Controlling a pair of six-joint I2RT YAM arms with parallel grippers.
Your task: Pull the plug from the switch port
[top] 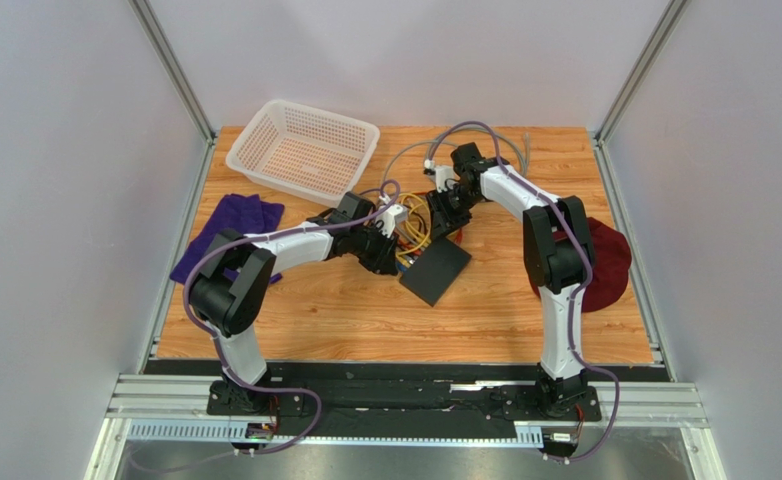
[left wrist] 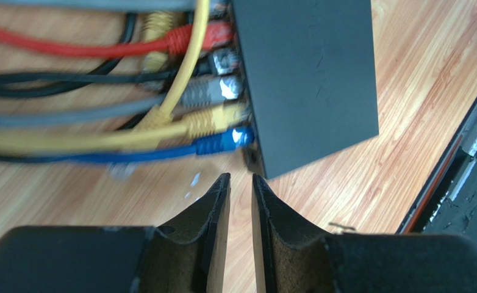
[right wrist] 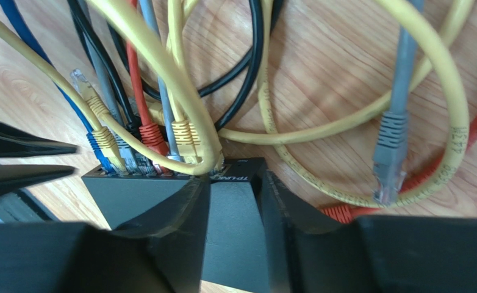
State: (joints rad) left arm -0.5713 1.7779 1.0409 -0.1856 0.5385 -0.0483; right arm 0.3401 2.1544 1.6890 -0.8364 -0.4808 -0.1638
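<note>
The switch [top: 437,268] lies flat in the middle of the counter [top: 345,315], its socket edge [left wrist: 241,91] facing the cable tangle [top: 415,228]. The left end effector [left wrist: 241,181] hovers just off the switch's corner, at one end of the socket edge, jaws narrowly parted and holding nothing. The blue plug [left wrist: 221,141], last along that edge, sits just ahead of it. Its long axis runs straight out from the switch, crosswise to where the jaws point. The right end effector [right wrist: 233,178] is over the switch's top, moderately parted and empty, probably to steady it. The left one looks better placed to pull.

Cables [top: 417,222] behind switch [top: 435,272] (basket [top: 305,150] farther back-left).
</note>
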